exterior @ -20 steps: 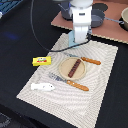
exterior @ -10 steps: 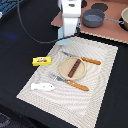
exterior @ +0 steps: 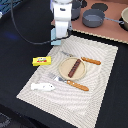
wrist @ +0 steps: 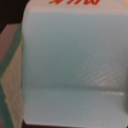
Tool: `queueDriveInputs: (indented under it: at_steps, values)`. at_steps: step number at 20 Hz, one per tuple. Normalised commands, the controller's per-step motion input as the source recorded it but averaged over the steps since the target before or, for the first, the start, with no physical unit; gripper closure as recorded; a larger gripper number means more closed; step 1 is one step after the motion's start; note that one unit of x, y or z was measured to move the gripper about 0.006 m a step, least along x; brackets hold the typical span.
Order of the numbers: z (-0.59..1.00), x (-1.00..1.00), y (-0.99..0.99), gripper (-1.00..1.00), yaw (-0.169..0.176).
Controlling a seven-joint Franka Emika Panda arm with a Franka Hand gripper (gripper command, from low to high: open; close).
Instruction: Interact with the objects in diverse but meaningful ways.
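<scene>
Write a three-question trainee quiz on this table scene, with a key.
1. True or false: the dark-brown stick lies on the tan plate.
2. Which item lies across the placemat's edge, partly on the dark table? A) yellow packet B) white oblong piece C) orange-handled fork
3. Fill in: the grey pot stands on the ______ surface at the far edge.

Key
1. True.
2. A; the white piece and the fork both lie on the placemat.
3. Light brown; the pot is apart from the placemat. The tool is part open, holding a pale-blue block: it is visible in the exterior view and the wrist view is filled by a pale-blue surface.
</scene>
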Motion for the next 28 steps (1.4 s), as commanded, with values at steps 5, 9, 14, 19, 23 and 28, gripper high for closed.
queueDriveInputs:
  at_steps: [5,9,14,19,23,28]
  values:
    - [-0.20,-0.82,-0.21,-1.00,0.002]
    - [0.54,-0.18,-0.13,-1.00,0.000]
    - [0.84,-0.03,-0.16,-1.00,0.000]
    - [0.76,0.04,-0.49,-1.00,0.000]
    - [0.48,0.22,-0.90,-1.00,0.000]
    - [0.26,0.23,-0.99,-1.00,0.000]
